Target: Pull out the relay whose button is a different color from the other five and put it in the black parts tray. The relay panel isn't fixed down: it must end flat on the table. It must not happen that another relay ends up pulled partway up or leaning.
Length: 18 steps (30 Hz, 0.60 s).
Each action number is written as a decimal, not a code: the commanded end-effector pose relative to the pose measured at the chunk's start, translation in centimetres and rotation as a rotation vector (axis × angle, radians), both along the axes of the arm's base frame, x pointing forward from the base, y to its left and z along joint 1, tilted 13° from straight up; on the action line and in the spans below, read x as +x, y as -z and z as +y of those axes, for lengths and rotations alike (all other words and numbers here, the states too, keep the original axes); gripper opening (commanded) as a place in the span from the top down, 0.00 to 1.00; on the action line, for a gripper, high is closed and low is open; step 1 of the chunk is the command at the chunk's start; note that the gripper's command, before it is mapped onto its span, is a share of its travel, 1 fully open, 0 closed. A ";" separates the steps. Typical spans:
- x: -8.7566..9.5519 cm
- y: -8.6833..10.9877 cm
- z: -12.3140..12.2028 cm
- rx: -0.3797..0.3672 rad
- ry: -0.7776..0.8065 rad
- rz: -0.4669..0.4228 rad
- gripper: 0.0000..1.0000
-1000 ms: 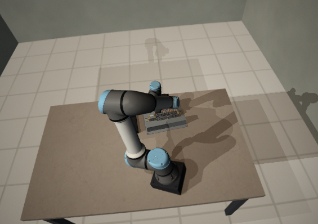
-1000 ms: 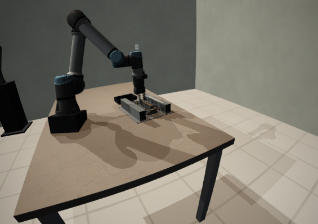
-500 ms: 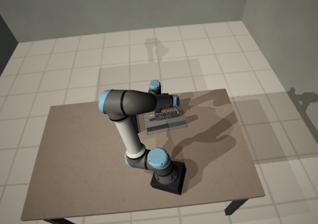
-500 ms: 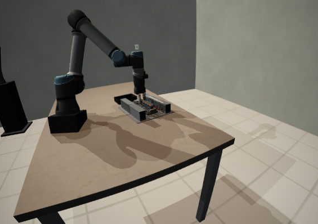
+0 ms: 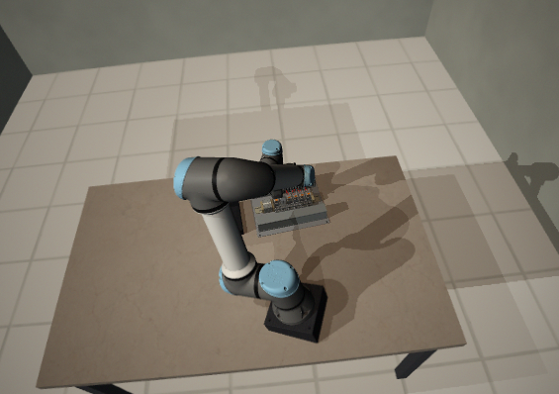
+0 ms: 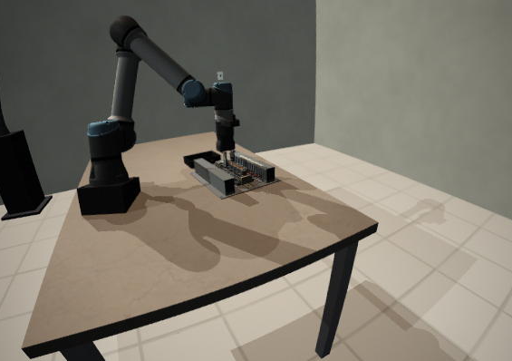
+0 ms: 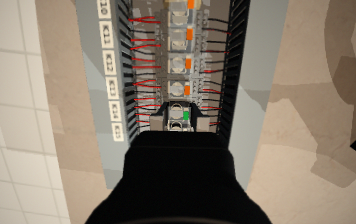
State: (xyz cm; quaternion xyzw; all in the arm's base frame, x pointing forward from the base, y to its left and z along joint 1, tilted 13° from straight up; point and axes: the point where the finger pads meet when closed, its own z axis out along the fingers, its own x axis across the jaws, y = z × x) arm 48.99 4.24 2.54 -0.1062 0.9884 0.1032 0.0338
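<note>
My gripper (image 7: 179, 109) (image 6: 228, 157) points down over the relay row and is shut on the relay with the green button (image 7: 186, 115), one finger on each side. I cannot tell whether that relay is raised from its socket. Several relays with orange buttons (image 7: 188, 63) stand in line beyond it in the wrist view. The relay panel (image 5: 293, 216) (image 6: 213, 173) (image 7: 263, 55) looks flat on the table. The black parts tray (image 6: 192, 162) stands beside the panel, at its far end in the exterior view; in the top view the arm partly hides it.
Grey wiring ducts run along both sides of the relay row, with red and black wires between. White labels (image 7: 111, 88) line one duct. The arm's base (image 5: 293, 324) (image 6: 109, 197) stands on the table (image 5: 138, 277) (image 6: 149, 254), on the tray's and panel's near side in the top view.
</note>
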 end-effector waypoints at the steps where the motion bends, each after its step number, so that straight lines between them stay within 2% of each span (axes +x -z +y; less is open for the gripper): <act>1: 0.0 0.1 0.0 -0.002 -0.001 0.009 1.00; 18: 0.1 0.0 0.0 -0.008 -0.007 0.034 1.00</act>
